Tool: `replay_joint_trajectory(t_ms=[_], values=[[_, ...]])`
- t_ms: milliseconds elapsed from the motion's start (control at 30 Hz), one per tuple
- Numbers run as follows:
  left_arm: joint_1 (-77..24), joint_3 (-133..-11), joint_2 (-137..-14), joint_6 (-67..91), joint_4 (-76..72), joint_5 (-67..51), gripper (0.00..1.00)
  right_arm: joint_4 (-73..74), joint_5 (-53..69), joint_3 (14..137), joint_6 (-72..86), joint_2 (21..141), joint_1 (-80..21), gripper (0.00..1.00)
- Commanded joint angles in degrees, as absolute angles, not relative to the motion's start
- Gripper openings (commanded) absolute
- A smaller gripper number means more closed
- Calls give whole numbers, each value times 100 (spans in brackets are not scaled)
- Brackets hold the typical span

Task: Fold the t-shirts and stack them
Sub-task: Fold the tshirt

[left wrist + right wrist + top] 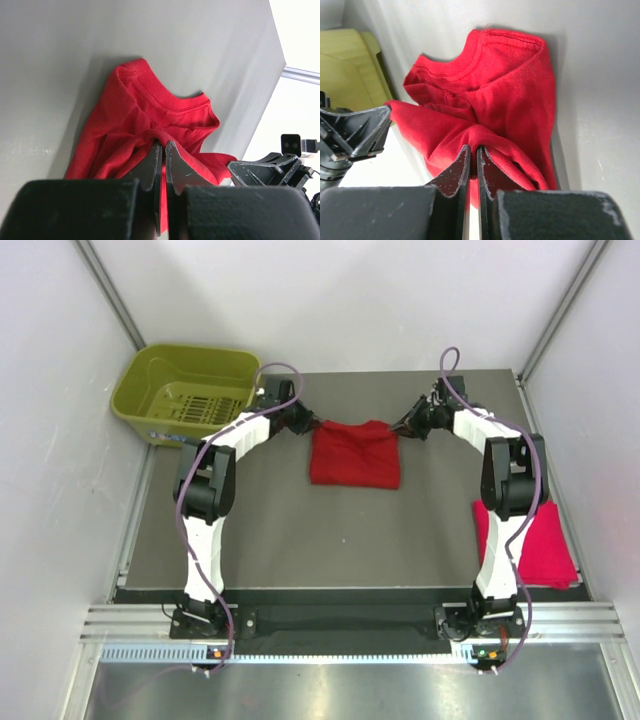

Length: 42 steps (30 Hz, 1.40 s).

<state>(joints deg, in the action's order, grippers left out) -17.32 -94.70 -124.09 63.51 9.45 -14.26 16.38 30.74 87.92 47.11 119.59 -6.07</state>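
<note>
A deep red t-shirt (355,455) hangs folded over itself at the far middle of the dark table (300,530), its far edge lifted. My left gripper (308,426) is shut on its far left corner, and the left wrist view shows cloth (145,115) pinched between the jaws of that gripper (163,145). At the far right corner my right gripper (403,426) is shut on the shirt (505,90), with a fold bunched at its tips (474,148). A brighter pinkish red t-shirt (545,545) lies folded at the near right, partly behind the right arm.
An olive-green plastic basket (190,390) stands at the far left corner, just beyond the left arm, and also shows in the right wrist view as the basket (345,65). White walls close in the table on three sides.
</note>
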Motion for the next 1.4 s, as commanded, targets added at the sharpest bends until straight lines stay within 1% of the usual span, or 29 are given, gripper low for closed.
replay_joint_trajectory(t_ms=[0, 267, 533, 633, 667, 767, 867, 900, 1000, 1033, 1100, 1167, 1233, 1367], values=[[-1644, -9721, -12445, 6381, 756, -1354, 0, 1310, 3243, 9105, 4895, 12032, -545, 3], [-1617, -9984, -12699, 6328, 896, -1362, 0, 1345, 3155, 9228, 4966, 12208, -518, 5], [-1591, -10239, -12893, 6223, 992, -1204, 0, 1371, 3094, 9456, 5001, 12454, -431, 10], [-1582, -10380, -13016, 6179, 1037, -1134, 4, 1520, 3085, 9738, 5001, 12691, -378, 11], [-1582, -10397, -13043, 6135, 1011, -1090, 7, 1547, 3076, 9799, 5018, 12787, -369, 14], [-1582, -10573, -13043, 5942, 1177, -914, 10, 1651, 3138, 10203, 4975, 13050, -290, 23], [-1573, -10731, -12938, 5775, 1300, -791, 15, 2029, 3182, 10765, 4765, 13253, -176, 27], [-1573, -10792, -12911, 5722, 1414, -774, 15, 2256, 3173, 10993, 4668, 13271, -141, 31], [-1608, -10916, -12692, 5485, 1608, -659, 20, 2661, 3138, 11205, 4273, 13202, -53, 36], [-1608, -10873, -12613, 5406, 1634, -650, 22, 2724, 3138, 11189, 4184, 13140, 165, 38], [-1643, -10785, -12358, 5309, 1696, -589, 24, 2864, 3138, 11075, 3886, 12947, 185, 43], [-1722, -10600, -12061, 5125, 1757, -519, 26, 2857, 3243, 10891, 3579, 12676, 106, 44], [-1784, -10398, -11857, 4949, 1836, -440, 26, 2734, 3322, 10408, 3393, 12420, 44, 45], [-2082, -9994, -11365, 4738, 1776, -405, 26, 1918, 3427, 9240, 3348, 11559, -369, 45]])
